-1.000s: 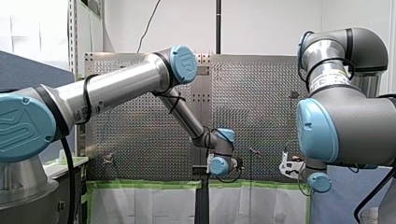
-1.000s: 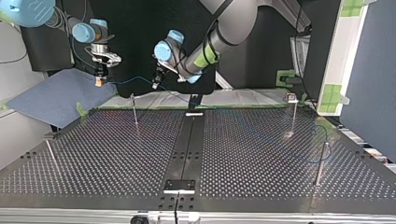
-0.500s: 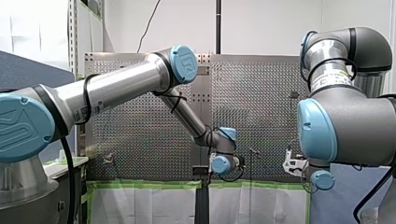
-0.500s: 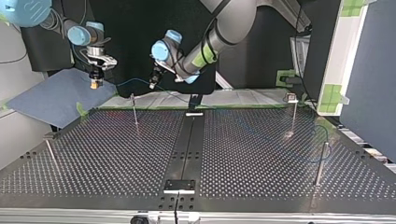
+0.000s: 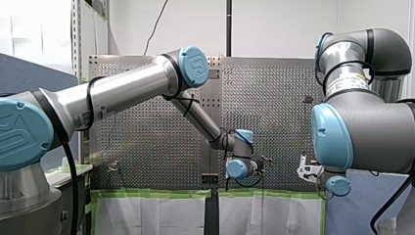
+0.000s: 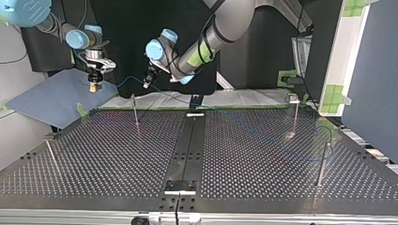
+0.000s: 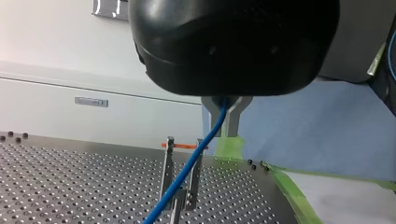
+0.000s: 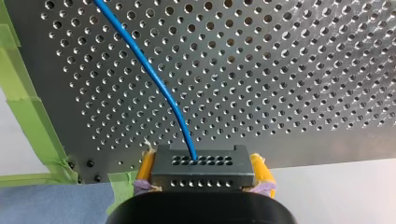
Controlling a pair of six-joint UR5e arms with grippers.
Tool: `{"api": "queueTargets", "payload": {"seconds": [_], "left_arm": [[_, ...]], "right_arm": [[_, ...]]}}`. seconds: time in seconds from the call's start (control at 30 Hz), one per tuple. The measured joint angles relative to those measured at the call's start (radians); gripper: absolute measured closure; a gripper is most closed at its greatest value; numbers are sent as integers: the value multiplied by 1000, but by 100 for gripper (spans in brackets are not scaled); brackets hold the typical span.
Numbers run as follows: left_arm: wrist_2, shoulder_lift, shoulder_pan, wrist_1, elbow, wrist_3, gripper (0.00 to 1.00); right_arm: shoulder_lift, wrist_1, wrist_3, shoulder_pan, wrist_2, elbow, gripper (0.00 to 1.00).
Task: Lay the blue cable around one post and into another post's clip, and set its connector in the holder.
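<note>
Here our right gripper is clamped on the connector, a rigid block that should tolerate a firm squeeze on its flat sides. Our left gripper is pinched onto the blue cable itself. We judge it thin, light and limp, prone to slip or kink, so best held close to the stretch being routed. The clip post stands below and between the two grippers. The cable slopes down across it, seemingly not in its clip.
</note>
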Motion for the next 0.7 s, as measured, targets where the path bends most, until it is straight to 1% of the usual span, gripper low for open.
{"api": "queueTargets", "payload": {"seconds": [0.07,0.23,0.4,0.53,0.7], "left_arm": [[4,0,-1,-4,4,-8,98],[20,-1,-2,-28,23,-32,98],[33,-1,-3,-51,39,-50,98],[39,-1,-7,-58,43,-61,98],[44,-1,-12,-63,53,-86,98]], "right_arm": [[0,2,6,-1,0,-5,100],[0,8,28,-4,-2,-21,100],[-1,19,34,-11,-1,-33,100],[-1,22,47,-18,-2,-41,100],[-1,32,55,-28,-3,-56,100]]}}
